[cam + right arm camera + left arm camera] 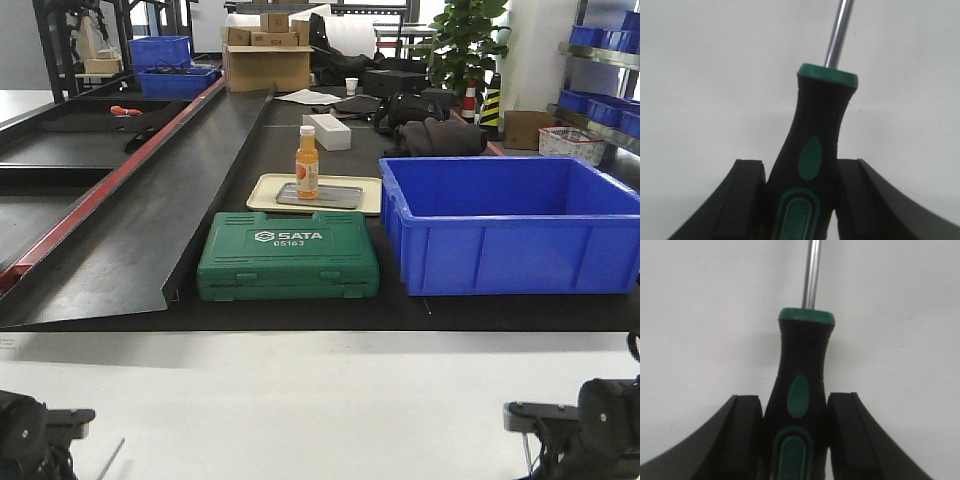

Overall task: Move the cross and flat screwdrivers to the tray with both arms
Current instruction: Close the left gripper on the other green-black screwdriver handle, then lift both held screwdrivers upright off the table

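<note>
At the far left a long black ramp [150, 210] slopes down the table [320, 400]. The left claw [795, 405] is narrowed around the black-and-green handle of the left screwdriver [805, 345]. Both black pads [746, 435] press against the handle's sides, and the steel shaft points straight away over the white surface. Whether the tool rests on that surface or is lifted, I cannot tell.

Further back, mid-table, a green SATA tool case [288, 256] lies shut. Just behind it a cream plastic tray [262, 195] carries the grey metal tray [340, 197]. An orange bottle [307, 165] stands upright on the grey one's left part. A blue crate [510, 225] sits just right of the case.

The right claw [800, 167] grips the right screwdriver [822, 107] the same way, closed on the handle, whose shaft leans slightly rightward.
</note>
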